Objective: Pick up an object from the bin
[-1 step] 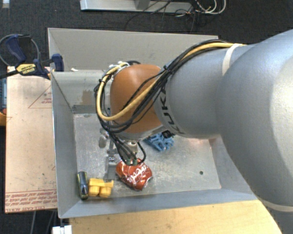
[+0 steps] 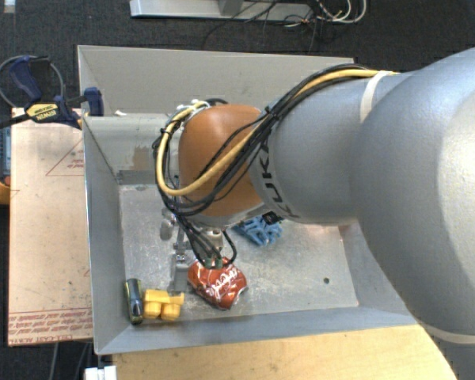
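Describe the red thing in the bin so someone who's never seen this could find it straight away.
Look at the grey bin, then along its floor towards the wall at the view's bottom, beside the gripper. The red thing lies there, right of the yellow toy and below the blue piece. It alone is red, crumpled and shiny, with white marks.

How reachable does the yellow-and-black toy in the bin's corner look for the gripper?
Probably yes: the gripper hangs close beside the yellow-and-black toy, with bare bin floor between them. The red crumpled thing lies on the gripper's other side, not in the way.
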{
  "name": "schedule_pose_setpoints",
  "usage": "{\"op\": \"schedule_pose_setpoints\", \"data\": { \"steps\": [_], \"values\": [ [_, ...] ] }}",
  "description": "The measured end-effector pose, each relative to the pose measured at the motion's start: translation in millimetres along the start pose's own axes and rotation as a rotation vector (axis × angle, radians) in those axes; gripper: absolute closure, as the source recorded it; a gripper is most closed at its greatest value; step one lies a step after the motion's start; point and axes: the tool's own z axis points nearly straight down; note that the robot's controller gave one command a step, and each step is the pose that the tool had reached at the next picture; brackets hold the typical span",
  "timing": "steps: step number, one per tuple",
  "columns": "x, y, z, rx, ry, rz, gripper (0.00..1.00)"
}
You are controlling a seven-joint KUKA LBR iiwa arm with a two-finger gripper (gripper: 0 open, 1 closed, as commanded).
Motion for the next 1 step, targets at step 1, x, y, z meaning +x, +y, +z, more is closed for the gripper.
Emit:
{"op": "schedule_pose_setpoints", "data": {
  "steps": [1],
  "values": [
    [29.9,3.2,24.5,-0.001,0.002,-0.29,0.0]
  ]
}}
